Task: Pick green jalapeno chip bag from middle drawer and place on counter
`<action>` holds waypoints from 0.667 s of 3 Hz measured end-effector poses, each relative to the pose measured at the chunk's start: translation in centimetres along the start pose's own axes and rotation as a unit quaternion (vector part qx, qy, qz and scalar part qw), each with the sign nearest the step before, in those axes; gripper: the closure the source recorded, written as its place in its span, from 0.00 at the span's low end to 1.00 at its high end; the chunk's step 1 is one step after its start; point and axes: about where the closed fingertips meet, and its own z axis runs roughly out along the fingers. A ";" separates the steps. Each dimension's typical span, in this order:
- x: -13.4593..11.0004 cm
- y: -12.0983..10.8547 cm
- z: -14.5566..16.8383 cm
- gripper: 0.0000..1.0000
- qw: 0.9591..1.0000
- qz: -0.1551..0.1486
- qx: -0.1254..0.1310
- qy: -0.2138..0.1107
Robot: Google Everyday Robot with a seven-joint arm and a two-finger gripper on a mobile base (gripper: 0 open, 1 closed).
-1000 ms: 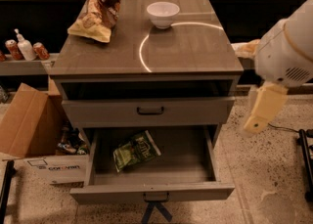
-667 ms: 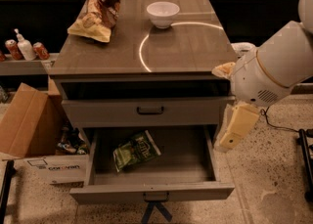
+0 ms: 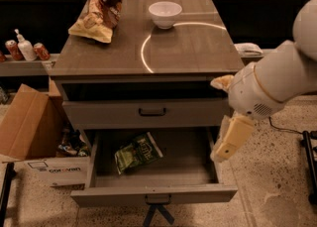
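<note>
The green jalapeno chip bag (image 3: 137, 152) lies flat in the left half of the open drawer (image 3: 153, 194), which is pulled out at the bottom of the grey cabinet. The counter (image 3: 198, 47) is the glossy top with a bright arc. My gripper (image 3: 227, 144) hangs from the big white arm at the right, over the drawer's right side wall, well right of the bag and not touching it.
A brown-and-yellow chip bag (image 3: 99, 13) and a white bowl (image 3: 165, 14) sit at the back of the counter. A shut drawer with a black handle (image 3: 152, 112) is above the open one. A cardboard box (image 3: 25, 127) stands at the left.
My arm and gripper have moved left and down, from beside the cabinet to over the open drawer's right edge. The bag has not moved.
</note>
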 end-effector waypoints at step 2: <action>0.2 1.4 11.2 0.00 0.996 0.051 -0.071 -0.034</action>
